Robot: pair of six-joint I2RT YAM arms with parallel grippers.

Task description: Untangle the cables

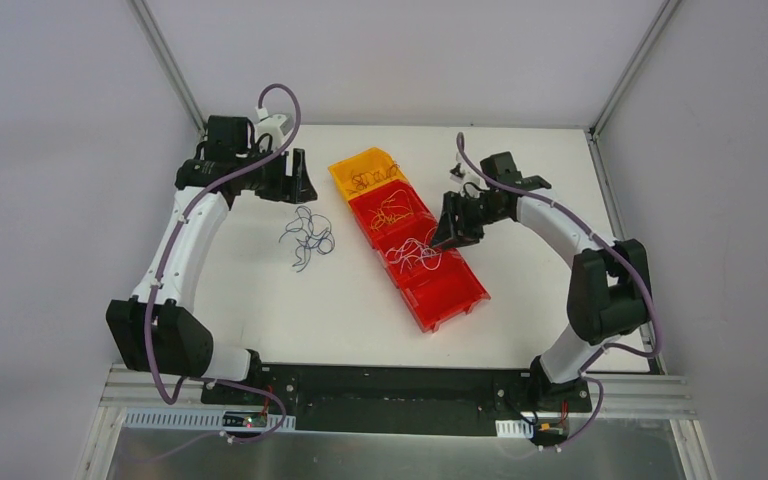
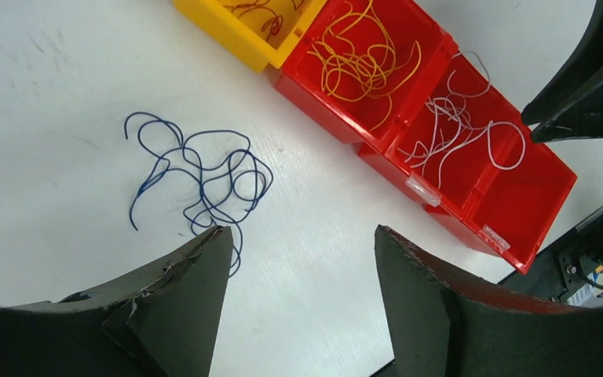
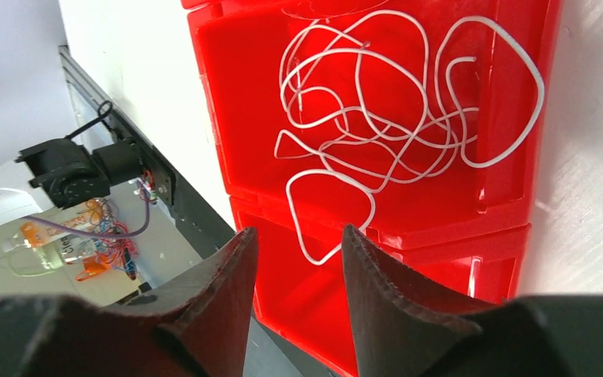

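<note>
A loose tangle of dark blue cables (image 1: 307, 237) lies on the white table, left of a row of bins; it also shows in the left wrist view (image 2: 204, 177). My left gripper (image 1: 295, 187) hangs above and behind it, open and empty (image 2: 302, 229). Orange-yellow cables (image 2: 365, 63) fill one red bin (image 1: 392, 212). White cables (image 3: 377, 118) fill the red bin after it (image 1: 418, 252), one loop hanging over its near wall. Dark red cables (image 2: 263, 12) lie in the yellow bin (image 1: 367, 170). My right gripper (image 1: 450, 225) hovers over the white cables, open and empty (image 3: 299, 230).
The nearest red bin (image 3: 314, 302) holds nothing and also shows in the top view (image 1: 450, 292). The bins run diagonally from back centre toward the front right. The black base rail (image 1: 390, 385) lines the table's near edge. Grey walls enclose the table.
</note>
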